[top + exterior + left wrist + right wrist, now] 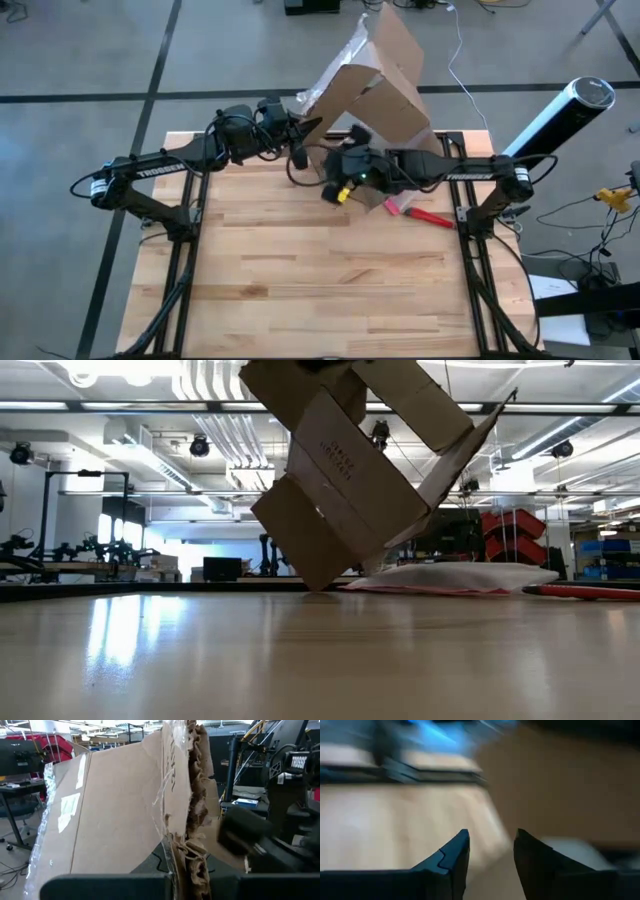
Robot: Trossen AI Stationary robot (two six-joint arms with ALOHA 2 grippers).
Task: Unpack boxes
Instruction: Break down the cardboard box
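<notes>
the box (385,75) is sitting tipped up on one corner at the upper middle of the high view, at the far edge of the desk (300,280), its flaps hanging out past the edge. in the low view it is balancing on a single low corner, mouth turned down and to the right, which looks meant to let its contents slide out; a pale pouch with a pink edge (455,577) is already lying flat on the desk just right of that corner, and a red-handled tool-like object (432,217) is lying near it.

going left to right: the left tool (300,128) is reaching in from the upper left to the box's left flap, and its wrist view shows torn corrugated edge right at its fingers, so it appears clamped on the flap, holding the box tilted. the right tool (490,851) is hanging low beside the box's base, right of centre in the high view, its fingers a little apart and holding nothing, probably placed to steady the box or take the pouch.
</notes>
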